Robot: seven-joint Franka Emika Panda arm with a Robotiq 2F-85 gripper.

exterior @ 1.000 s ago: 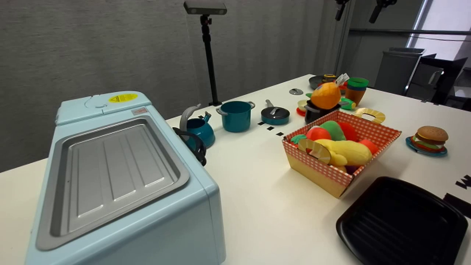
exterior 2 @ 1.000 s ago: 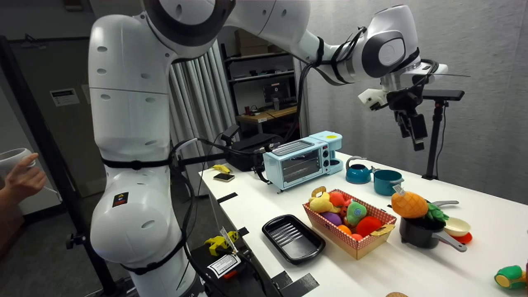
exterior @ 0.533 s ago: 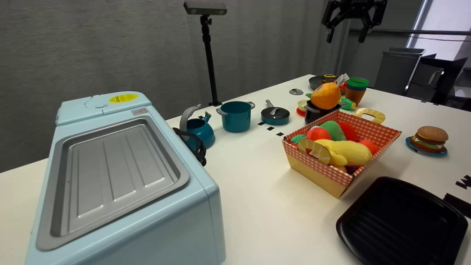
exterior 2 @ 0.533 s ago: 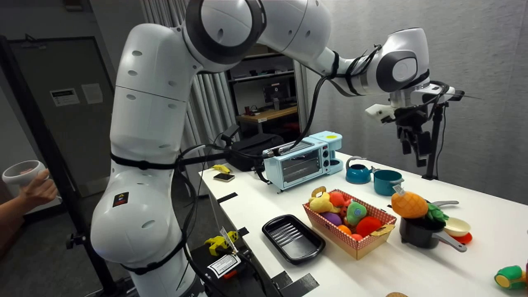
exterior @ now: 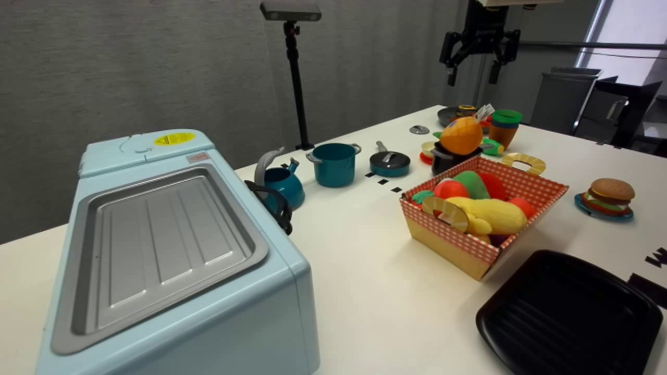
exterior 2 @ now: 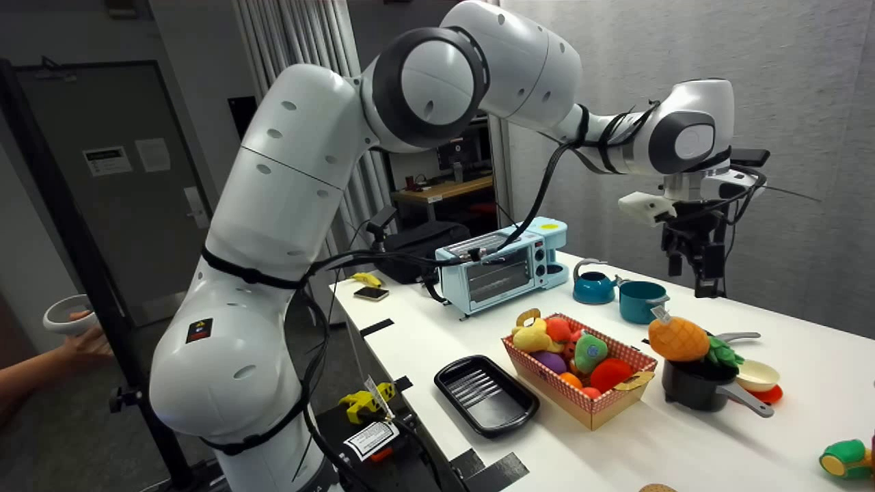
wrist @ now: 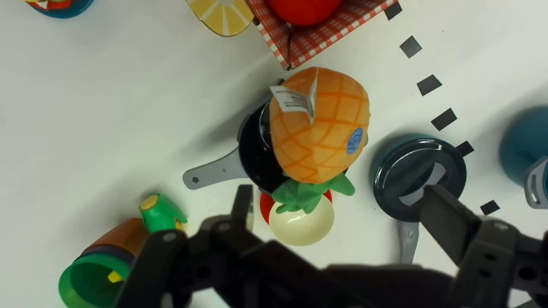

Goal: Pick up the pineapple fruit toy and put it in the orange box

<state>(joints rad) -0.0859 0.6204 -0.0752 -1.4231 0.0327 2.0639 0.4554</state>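
Just beside the claw (wrist: pixel 338 192), the wrist view faces down; both exterior views, farther off, share the basket (exterior 2: pixel 555 389).

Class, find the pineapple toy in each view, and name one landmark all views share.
In an exterior view: pineapple toy, right of centre, upper half.
In an exterior view: pineapple toy, right of centre, lower half.
Wrist view: pineapple toy, just right of centre, mostly upper half.
Shared landmark: black pot beneath it.
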